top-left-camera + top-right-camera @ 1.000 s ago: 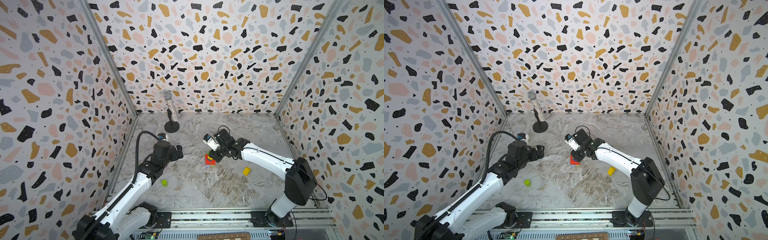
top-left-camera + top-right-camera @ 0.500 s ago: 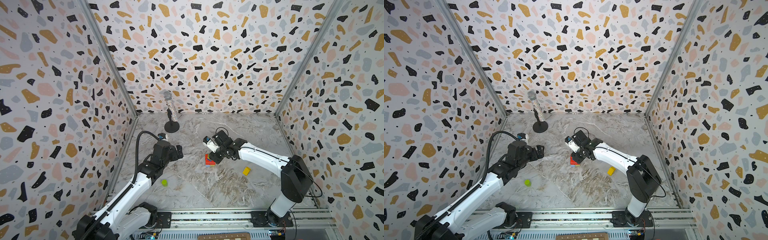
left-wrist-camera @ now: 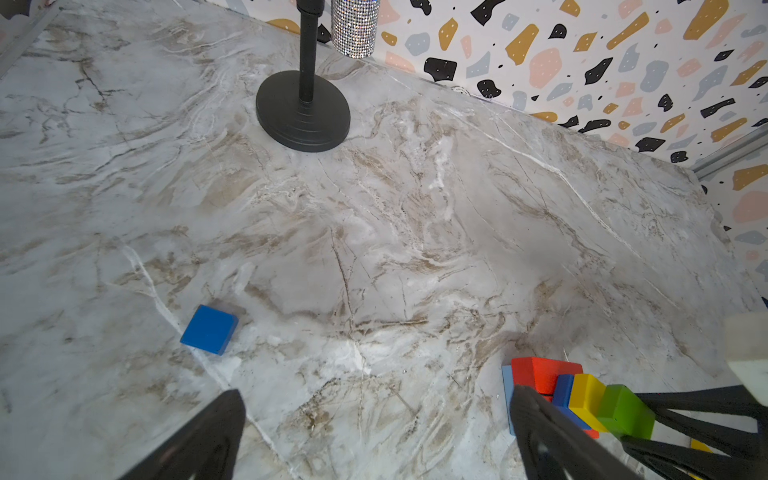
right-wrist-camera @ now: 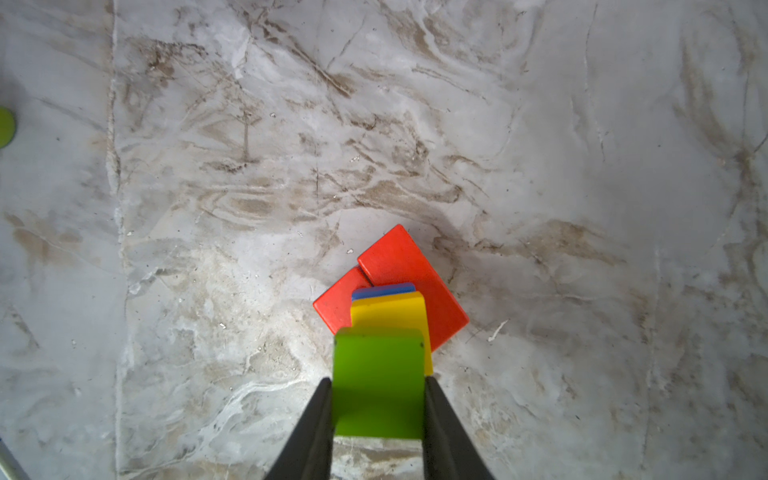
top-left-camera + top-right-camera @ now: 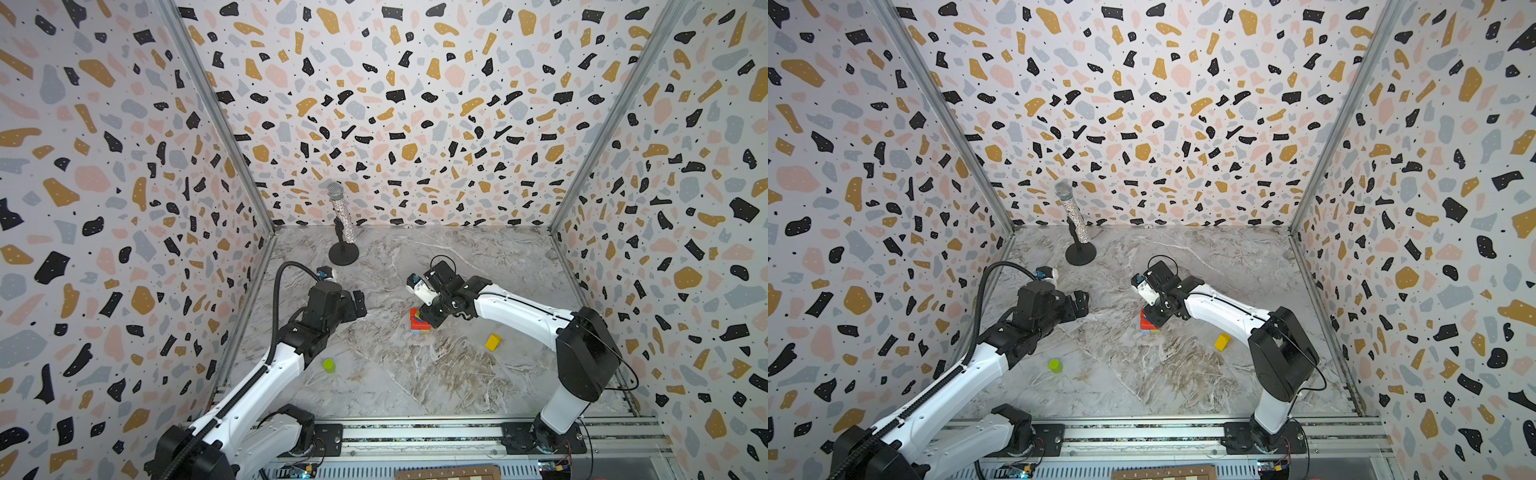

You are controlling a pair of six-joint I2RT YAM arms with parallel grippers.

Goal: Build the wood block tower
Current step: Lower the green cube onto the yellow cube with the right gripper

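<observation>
The right gripper (image 4: 378,381) is closed partway on a lime-green wooden block (image 3: 623,409). Its jaws press the block's two sides directly above the tower (image 5: 417,322), a stack of red, blue and yellow painted blocks. The left gripper (image 3: 376,392) hangs to the left of the tower, jaws spread wide and holding nothing. A blue wooden cube (image 3: 209,329), a short lime-green cylinder (image 5: 328,365) and a yellow brick (image 5: 493,342) lie loose, apart from the tower.

Short tower (image 5: 414,319), red under blue and yellow, green block (image 4: 378,382) topmost, yellow brick (image 5: 492,342), lime cylinder (image 5: 328,365), blue cube (image 3: 209,329) lying apart
</observation>
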